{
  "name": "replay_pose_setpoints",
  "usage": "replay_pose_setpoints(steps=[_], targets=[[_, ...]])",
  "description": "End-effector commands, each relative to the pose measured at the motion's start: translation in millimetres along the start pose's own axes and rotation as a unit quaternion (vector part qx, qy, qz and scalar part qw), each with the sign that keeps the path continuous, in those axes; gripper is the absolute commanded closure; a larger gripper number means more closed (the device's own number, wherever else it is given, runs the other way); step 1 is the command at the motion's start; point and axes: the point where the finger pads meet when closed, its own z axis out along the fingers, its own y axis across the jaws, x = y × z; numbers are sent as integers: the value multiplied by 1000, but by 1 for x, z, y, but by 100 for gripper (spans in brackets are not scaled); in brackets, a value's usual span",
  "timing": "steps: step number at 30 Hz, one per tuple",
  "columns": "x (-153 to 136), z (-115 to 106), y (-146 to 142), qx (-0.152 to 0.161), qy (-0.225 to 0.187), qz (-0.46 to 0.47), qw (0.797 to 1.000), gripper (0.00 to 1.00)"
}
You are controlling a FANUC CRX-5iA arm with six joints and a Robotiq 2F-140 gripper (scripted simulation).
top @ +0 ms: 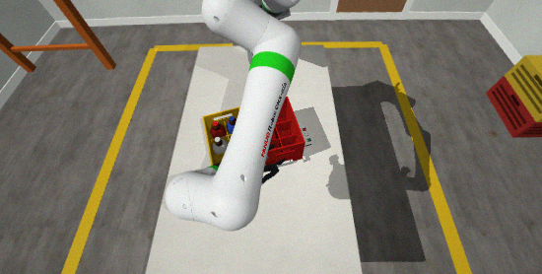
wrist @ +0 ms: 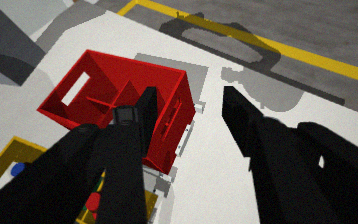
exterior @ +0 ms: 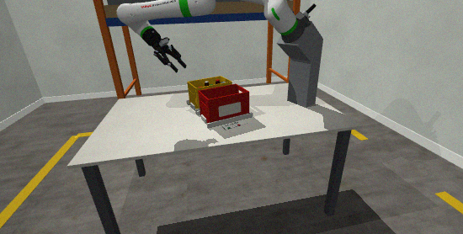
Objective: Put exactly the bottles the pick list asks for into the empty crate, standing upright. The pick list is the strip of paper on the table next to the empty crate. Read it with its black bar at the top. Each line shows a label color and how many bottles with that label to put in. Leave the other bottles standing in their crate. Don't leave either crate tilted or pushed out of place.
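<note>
My gripper [exterior: 180, 68] [wrist: 189, 101] is partly open, with nothing between its fingers. It hangs above and beside the crates; in the wrist view its left finger covers part of the red crate. The red crate [top: 296, 152] [exterior: 244, 103] [wrist: 130, 65] stands level, and its visible compartments hold no bottles. The yellow crate [top: 209, 141] [exterior: 193, 93] [wrist: 10, 152] stands beside it. It holds a red bottle [top: 216, 128], a blue bottle [top: 232, 125] and a white-capped bottle [top: 219, 145]; the arm and fingers hide the rest. The pick list [top: 306, 136] [exterior: 232, 125] lies beside the red crate, too small to read.
The arm [top: 256, 131] [exterior: 164, 8] reaches over both crates in the top view and hides much of them. Its grey pedestal [exterior: 300, 74] stands at the table's far end. The two crates stand close together on the white table [top: 296, 215] [exterior: 126, 133].
</note>
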Motion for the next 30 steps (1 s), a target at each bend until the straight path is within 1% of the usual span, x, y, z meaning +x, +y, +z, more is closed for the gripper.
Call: replay_pose_setpoints(steps=[1,4,6,8,13,15,17,18,23,24,27,30], targets=[[7,8,9,4,-8,-9,1000,56],[12,21,14,4,-8,-9,1000,56],[12,22,15,4,-8,-9,1000,56],[16,30,17,29,-7,-31,999,56],[26,52,23,32,-7,-34,999,56],[26,52,23,32,-7,-34,999,56],[31,61,25,57,-6,-57,997,56],[33,66,25,63,-6,-62,996,56],[45,88,29,63,-6,-62,996,56],[45,89,29,63,-6,-62,996,56],[53,102,29,95,-5,-93,991,56],[61,115,30,95,-5,-93,991,56]])
